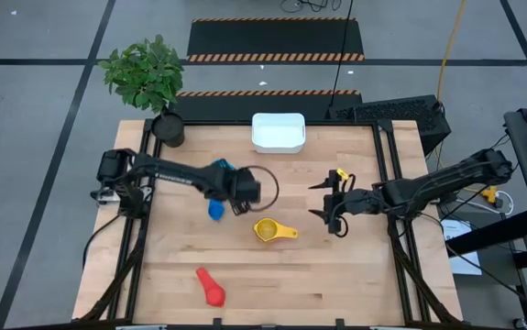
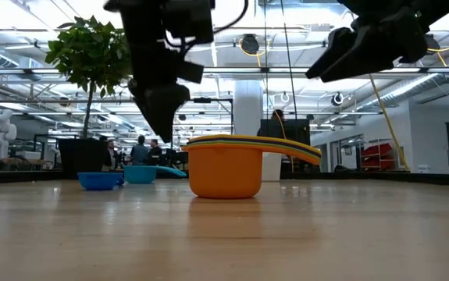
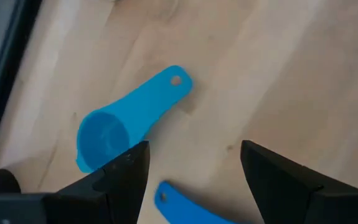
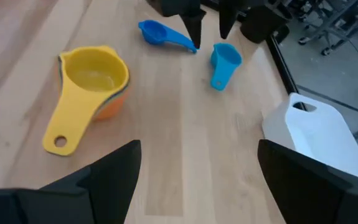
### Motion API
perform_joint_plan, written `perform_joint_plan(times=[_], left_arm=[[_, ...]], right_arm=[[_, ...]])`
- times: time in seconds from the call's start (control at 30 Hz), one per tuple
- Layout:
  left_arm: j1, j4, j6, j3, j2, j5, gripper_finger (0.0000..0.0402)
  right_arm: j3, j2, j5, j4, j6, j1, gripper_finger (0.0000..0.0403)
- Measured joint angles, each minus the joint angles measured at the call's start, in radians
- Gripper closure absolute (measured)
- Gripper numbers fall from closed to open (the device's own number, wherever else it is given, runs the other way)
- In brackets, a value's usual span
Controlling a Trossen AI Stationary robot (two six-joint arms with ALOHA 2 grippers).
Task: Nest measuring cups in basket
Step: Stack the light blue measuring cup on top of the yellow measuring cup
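A yellow measuring cup (image 1: 268, 229) sits nested on a stack with an orange cup (image 2: 224, 178) at the bottom, in the table's middle. A light blue cup (image 3: 129, 118) and a blue cup (image 4: 157, 31) stand left of the stack. A red cup (image 1: 210, 287) lies near the front edge. The white basket (image 1: 278, 132) stands at the far edge. My left gripper (image 1: 237, 194) hangs open above the two blue cups, pointing steeply down. My right gripper (image 1: 332, 206) hovers open to the right of the stack.
A potted plant (image 1: 153, 82) stands at the table's far left corner. Bare wood lies between the stack and the basket, and along the near right part of the table.
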Motion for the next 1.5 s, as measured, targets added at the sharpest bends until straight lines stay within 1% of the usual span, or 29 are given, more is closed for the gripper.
perform_joint_plan(times=[0.1,0.2,0.3,0.37,0.43,0.63,0.9,1.1,1.27,1.37,1.43,1.5], left_arm=[[0.083,-0.011,0.051,0.0,0.0,0.079,0.0147],[0.169,-0.066,0.02,0.0,0.0,0.145,0.0147],[0.232,-0.106,-0.034,0.0,0.0,0.155,0.0147],[0.253,-0.106,-0.037,0.0,0.0,0.168,0.0147],[0.258,-0.1,-0.014,0.0,0.0,0.189,0.0147],[0.224,-0.068,0.014,-0.003,0.023,0.195,0.0147],[0.181,-0.076,0.099,-0.003,0.086,0.18,0.0147],[0.188,-0.08,0.12,-0.009,0.126,0.124,0.0147],[0.195,-0.056,0.121,-0.059,0.127,0.119,0.0147],[0.199,-0.05,0.12,-0.092,0.128,0.096,0.0147],[0.199,-0.022,0.129,-0.115,0.127,0.09,0.0156],[0.196,0.007,0.141,-0.133,0.123,0.084,0.0177]], right_arm=[[0.0,-0.004,0.038,-0.027,-0.005,0.0,0.009],[0.0,-0.004,0.063,-0.04,-0.008,0.0,0.009],[0.0,-0.004,0.074,-0.043,-0.007,0.0,0.009],[0.0,-0.004,0.074,-0.042,-0.008,0.0,0.009],[0.0,-0.004,0.074,-0.041,-0.008,0.0,0.009],[0.0,-0.004,0.074,-0.041,-0.011,0.0,0.009],[0.0,-0.004,0.074,-0.015,-0.03,0.0,0.009],[0.0,-0.004,0.074,-0.003,-0.034,0.0,0.009],[0.0,-0.004,0.074,-0.003,-0.034,0.0,0.009],[0.0,-0.004,0.074,-0.003,-0.034,0.0,0.009],[0.0,-0.004,0.074,-0.003,-0.034,0.0,0.009],[0.0,-0.004,0.074,-0.003,-0.038,0.0,0.009]])
